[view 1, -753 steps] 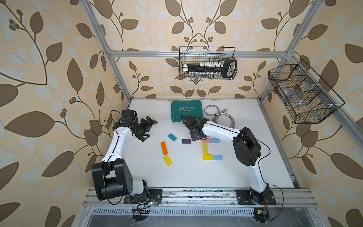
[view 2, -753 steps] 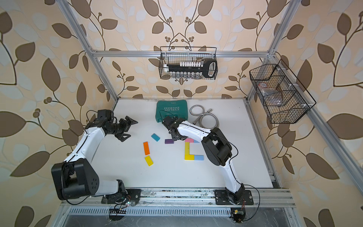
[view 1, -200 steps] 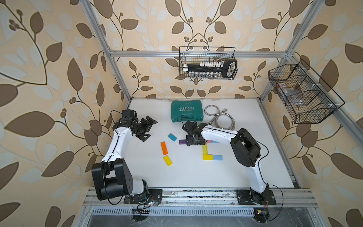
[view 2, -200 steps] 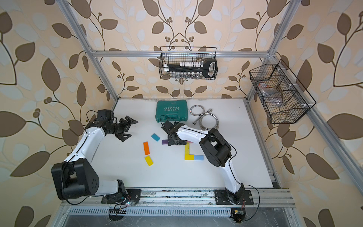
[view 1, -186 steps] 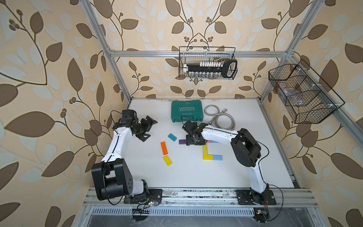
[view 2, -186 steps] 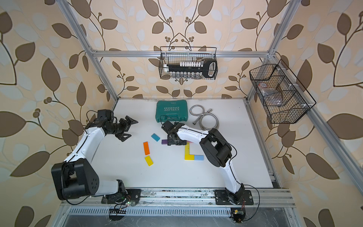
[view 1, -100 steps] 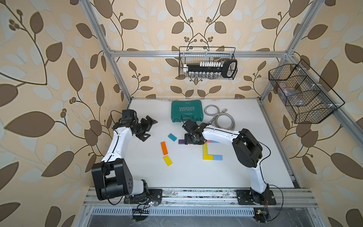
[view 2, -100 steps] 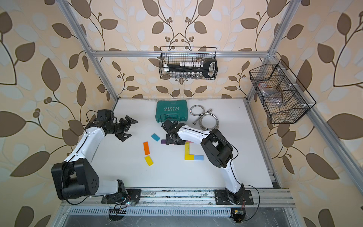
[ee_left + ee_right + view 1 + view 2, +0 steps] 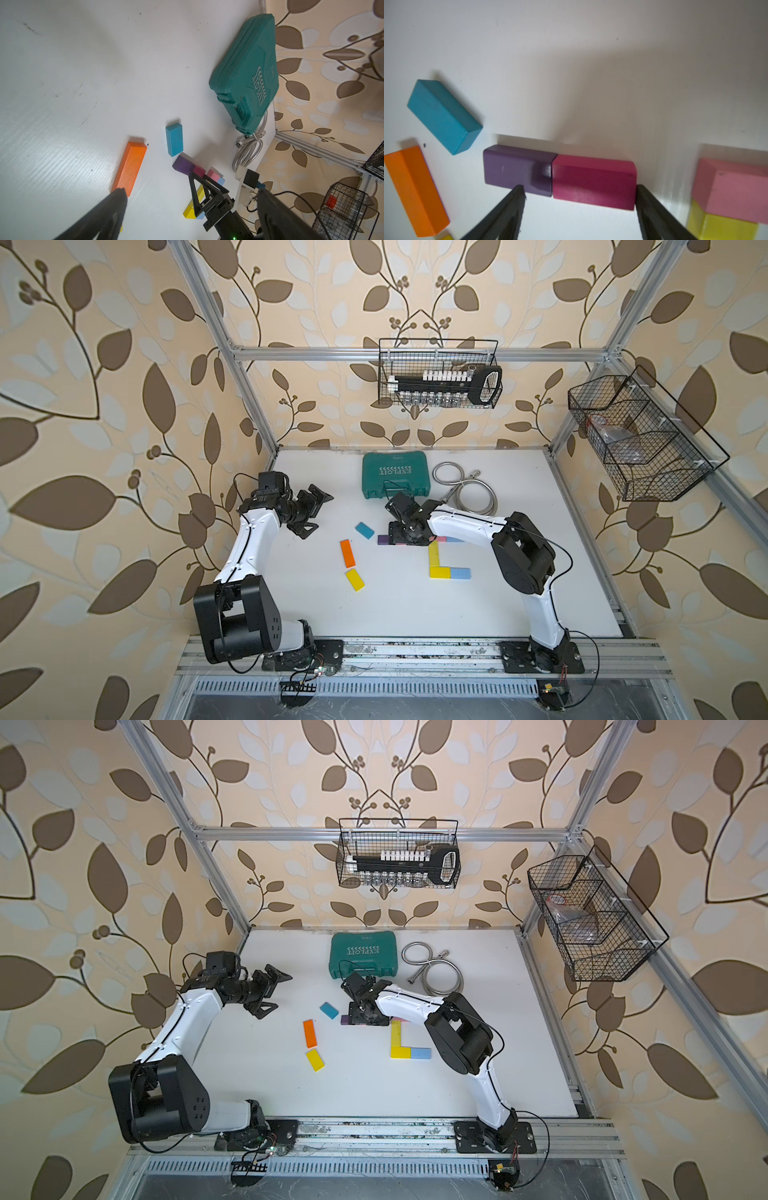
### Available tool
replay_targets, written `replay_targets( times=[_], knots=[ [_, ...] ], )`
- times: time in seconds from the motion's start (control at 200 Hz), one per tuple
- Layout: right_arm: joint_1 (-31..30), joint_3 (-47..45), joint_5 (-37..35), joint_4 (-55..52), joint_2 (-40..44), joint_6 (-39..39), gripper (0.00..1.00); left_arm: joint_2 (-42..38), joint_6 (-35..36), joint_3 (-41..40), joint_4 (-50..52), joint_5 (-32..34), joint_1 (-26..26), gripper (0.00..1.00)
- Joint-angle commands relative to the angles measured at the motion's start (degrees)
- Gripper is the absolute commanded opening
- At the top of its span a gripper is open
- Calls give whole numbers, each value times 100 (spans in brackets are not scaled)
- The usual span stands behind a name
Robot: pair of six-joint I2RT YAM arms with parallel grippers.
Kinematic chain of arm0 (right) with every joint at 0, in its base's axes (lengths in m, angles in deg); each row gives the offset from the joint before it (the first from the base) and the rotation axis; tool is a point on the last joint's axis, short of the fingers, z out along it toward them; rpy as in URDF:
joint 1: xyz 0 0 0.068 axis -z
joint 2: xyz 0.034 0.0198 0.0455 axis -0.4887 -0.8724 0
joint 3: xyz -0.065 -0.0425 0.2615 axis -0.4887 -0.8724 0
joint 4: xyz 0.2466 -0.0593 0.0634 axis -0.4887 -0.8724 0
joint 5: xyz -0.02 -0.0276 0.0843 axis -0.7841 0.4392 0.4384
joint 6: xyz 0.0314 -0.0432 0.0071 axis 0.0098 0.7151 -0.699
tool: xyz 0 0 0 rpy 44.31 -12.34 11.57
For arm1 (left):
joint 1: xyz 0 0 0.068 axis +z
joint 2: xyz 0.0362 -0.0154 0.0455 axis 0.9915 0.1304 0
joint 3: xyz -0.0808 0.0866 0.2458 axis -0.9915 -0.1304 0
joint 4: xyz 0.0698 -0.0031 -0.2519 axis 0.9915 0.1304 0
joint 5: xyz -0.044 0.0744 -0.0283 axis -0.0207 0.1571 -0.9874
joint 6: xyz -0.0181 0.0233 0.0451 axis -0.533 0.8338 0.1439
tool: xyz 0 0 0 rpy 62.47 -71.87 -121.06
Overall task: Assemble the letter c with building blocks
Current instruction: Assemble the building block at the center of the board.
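The right end effector is hanging low over the magenta block with its jaws spread and nothing between them yet. That block is lying flat on the desk, end to end against the purple block, with the pink block a short gap away on its other end.

What is worrying me is the spacing. One finger is sitting over the purple block's near end rather than past the seam, so coming straight down it would likely be landing on purple, or dragging both blocks together when closing. The other finger is dropping into the gap toward pink, and a small drift there could be nudging pink off the long yellow block it is touching, spoiling the letter's corner. The light blue block at the foot looks safe.

The left end effector is idling with jaws apart, well clear of the teal block and orange block.
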Motion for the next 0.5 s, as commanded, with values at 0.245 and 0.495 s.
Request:
replay_targets(
  times=[0.245,0.495],
  knots=[
    [5,-90,83,11,87,-77,81,-174,-36,-34,-74,-103,32,99],
    [5,-84,118,31,87,-85,81,-173,-52,-34,-74,-102,28,99]
  ],
)
